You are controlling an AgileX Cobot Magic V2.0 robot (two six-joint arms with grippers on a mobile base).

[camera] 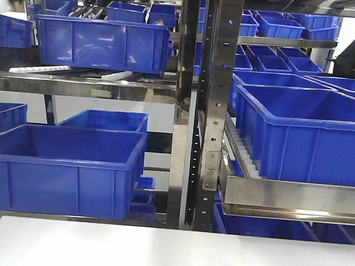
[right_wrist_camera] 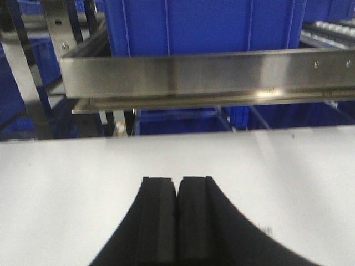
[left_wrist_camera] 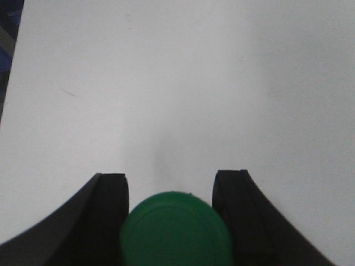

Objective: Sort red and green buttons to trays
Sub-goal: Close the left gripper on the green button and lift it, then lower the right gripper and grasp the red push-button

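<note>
Green button (left_wrist_camera: 175,228) at 6 o'clock, clasped in left gripper (left_wrist_camera: 172,178) over white counter (left_wrist_camera: 166,83); right gripper (right_wrist_camera: 177,183) clenched at 6 o'clock.

The table (camera: 169,254) has a plain white, matte top, and its far edge runs straight along the front of a steel rack (camera: 206,110). On its surface are a faint dark scratch (left_wrist_camera: 69,93), a tiny dark speck (right_wrist_camera: 293,134) near the far edge, and a small grey smudge (right_wrist_camera: 267,228). A green button (left_wrist_camera: 175,230) may rest on the table or hang just above it; the blur leaves that unclear.
</note>
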